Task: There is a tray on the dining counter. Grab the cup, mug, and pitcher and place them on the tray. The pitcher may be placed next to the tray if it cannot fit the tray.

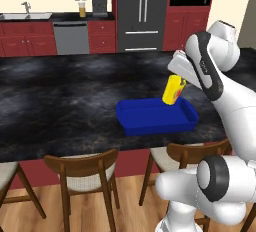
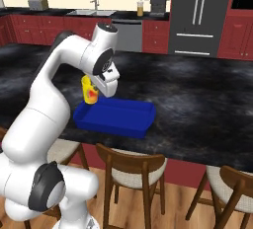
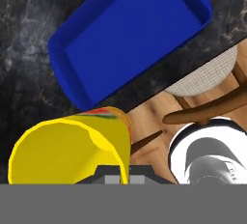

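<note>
— Red cabinets line the back wall: sink (image 1: pixel 26 15) at left, dishwasher (image 1: pixel 71 37), then the steel fridge (image 1: pixel 140 11).
— And nearer?
— Black marbled dining counter (image 1: pixel 60 101) with the blue tray (image 1: pixel 137 120) on it, wooden chairs (image 1: pixel 82 176) in front.
— The gripper (image 1: pixel 178 82)?
— Closed on the yellow cup (image 1: pixel 173 90), held tilted above the tray's right end; the fingertips look hidden behind it.

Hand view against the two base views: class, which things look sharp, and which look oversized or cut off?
Hand view: cup looms oversized, cropped at the bottom; tray crisp. Left base view: cup small, tilted, evenly lit. Right base view: arm covers part of the cup.
</note>
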Controlling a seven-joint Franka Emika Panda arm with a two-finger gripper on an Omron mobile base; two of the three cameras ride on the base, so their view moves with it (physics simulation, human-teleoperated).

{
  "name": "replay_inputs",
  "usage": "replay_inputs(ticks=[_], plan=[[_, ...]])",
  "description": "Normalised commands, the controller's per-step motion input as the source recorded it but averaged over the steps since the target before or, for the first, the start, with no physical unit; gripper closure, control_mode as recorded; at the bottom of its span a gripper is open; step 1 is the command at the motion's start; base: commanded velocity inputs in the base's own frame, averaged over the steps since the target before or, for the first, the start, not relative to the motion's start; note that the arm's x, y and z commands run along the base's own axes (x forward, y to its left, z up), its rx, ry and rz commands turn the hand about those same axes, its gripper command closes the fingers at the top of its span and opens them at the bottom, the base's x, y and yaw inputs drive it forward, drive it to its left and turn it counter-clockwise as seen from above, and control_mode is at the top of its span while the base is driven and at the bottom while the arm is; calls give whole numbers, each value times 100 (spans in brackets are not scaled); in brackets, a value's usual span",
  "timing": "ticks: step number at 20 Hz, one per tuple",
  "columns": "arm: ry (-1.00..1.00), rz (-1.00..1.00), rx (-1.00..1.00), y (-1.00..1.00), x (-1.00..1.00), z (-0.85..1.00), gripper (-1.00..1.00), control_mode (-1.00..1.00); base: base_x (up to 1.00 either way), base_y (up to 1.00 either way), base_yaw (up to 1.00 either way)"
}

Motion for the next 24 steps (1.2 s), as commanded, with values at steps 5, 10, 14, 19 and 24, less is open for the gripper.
replay_inputs(ticks=[5,10,14,19,24], plan=[[0,7,-2,12,3,-18,100,-100,0,0,0],[0,6,-4,11,20,-26,100,-100,0,0,0],[0,4,-4,14,34,-28,100,-100,0,0,0],[0,0,-3,26,42,-25,100,-100,0,0,0],[2,0,0,16,48,-11,100,-100,0,0,0]])
